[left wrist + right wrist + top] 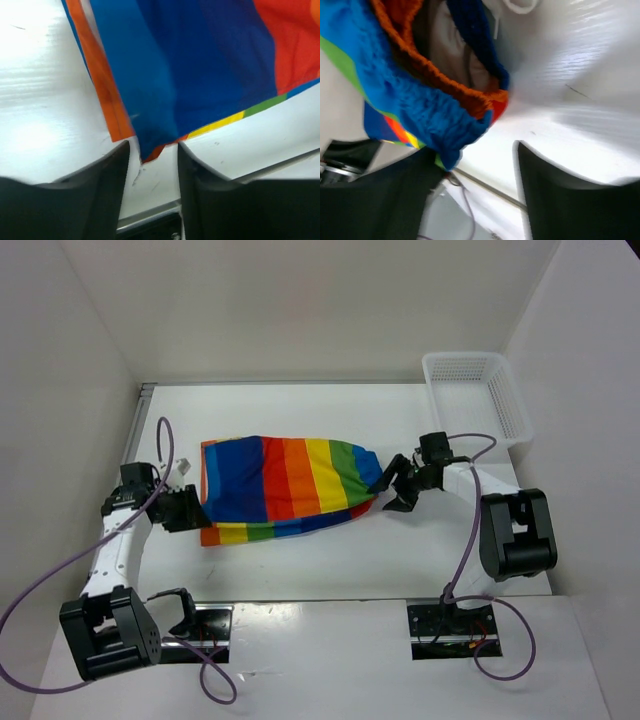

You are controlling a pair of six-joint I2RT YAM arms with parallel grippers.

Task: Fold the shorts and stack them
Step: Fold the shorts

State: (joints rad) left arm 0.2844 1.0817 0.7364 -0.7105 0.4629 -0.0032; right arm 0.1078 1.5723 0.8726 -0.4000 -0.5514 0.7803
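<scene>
On the white table point(300, 420) the shorts point(290, 488) lie folded mid-table. The left gripper point(195, 512) is parted around their near-left corner and the right gripper point(398, 488) gapes beside the waistband, neither pinching cloth. A finger pulling away could snag a loose edge and drag the fold open; I count one pair of shorts, one basket point(512, 405), two grippers.

Bright overhead light; blurred, glare-washed wrist views.

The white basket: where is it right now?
Overhead view: the basket sits back right on the table, beyond the right arm, apart from the shorts.
</scene>
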